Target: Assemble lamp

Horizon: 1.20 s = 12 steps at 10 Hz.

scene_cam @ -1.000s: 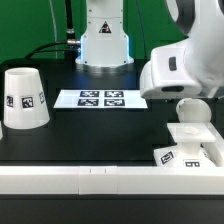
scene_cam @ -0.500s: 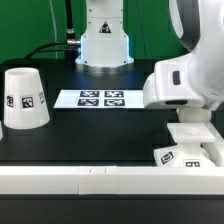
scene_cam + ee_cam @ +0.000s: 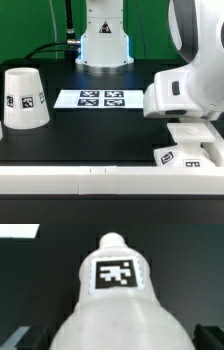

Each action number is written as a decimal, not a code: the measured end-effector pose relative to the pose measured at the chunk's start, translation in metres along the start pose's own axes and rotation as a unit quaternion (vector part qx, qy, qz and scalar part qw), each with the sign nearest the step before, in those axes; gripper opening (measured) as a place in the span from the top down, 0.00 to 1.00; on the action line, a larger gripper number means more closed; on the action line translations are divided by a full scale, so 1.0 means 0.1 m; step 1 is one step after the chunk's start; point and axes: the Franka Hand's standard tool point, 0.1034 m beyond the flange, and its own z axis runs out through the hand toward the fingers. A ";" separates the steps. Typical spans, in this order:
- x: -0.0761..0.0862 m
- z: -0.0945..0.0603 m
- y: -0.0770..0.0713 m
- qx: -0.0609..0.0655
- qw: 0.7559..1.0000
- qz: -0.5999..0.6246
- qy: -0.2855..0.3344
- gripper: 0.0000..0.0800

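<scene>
gripper [image 3: 112, 338] flanking bulb [image 3: 114, 308], wrist view only

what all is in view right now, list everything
shade: one, white, tagged, standing on the exterior view's left
marker board: one, white with four tags, flat at table centre
base: one, white, tagged, exterior view's right, by the rail
bulb: one, white, tagged, fills the wrist view; hidden in the exterior view
rail: one, white, across the exterior view's bottom
table: one, black
arm: one, white, above the base
fingers: two, dark, either side of the bulb; grip unclear
</scene>
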 end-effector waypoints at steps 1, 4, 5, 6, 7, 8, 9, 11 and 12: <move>0.02 0.01 0.00 0.000 1.000 0.000 0.002 0.13; 0.03 0.02 0.00 0.001 1.000 0.000 0.003 0.28; 0.03 0.02 0.00 0.001 1.000 0.000 0.003 0.28; 0.03 0.02 0.00 0.001 1.000 0.000 0.003 0.28; 0.03 0.02 0.00 0.001 1.000 0.000 0.003 0.28; 0.03 0.02 0.00 0.001 1.000 -0.002 0.003 0.28; 0.03 -0.01 0.02 0.001 1.000 -0.007 0.005 0.28; -0.10 -0.25 0.09 0.000 0.999 -0.036 0.013 0.28; -0.23 -0.44 0.14 -0.005 0.998 -0.058 0.015 0.28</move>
